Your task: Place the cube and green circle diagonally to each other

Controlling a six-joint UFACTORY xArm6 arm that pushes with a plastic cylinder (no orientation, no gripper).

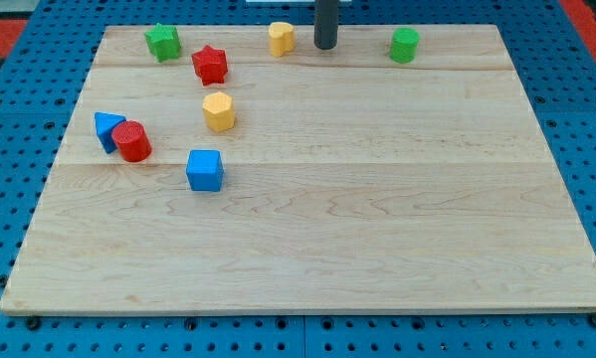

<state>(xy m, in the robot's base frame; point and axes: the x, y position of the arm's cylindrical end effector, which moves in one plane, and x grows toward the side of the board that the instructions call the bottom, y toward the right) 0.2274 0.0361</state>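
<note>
Up at the view's top edge of the wooden board (307, 249), my tip (324, 46) rests on the surface, a plain dark rod with no jaws to spread or press together, and it touches no block. The green circle (404, 46), a short round cylinder, stands at about 3 o'clock from the tip, near it but clearly apart, close to the board's top edge. At 9 o'clock from the tip, just beside it with a small gap, sits a yellow block (282, 39) whose shape is hard to make out. The blue cube (205, 170) lies well apart from the tip, at about 7 o'clock from it, in the left half of the board. Seen from the cube, the green circle is far off at about 2 o'clock. A yellow hexagon-like block (218, 111) stands near the cube at 12 o'clock from it. A red star (210, 65) lies at about 12 o'clock from that yellow block, and a green star (163, 42) is near the board's top left corner. At 9 o'clock from the cube a red cylinder (132, 141) touches a blue triangle (106, 129), which is partly hidden behind it. A blue pegboard (586, 119) surrounds the board.
</note>
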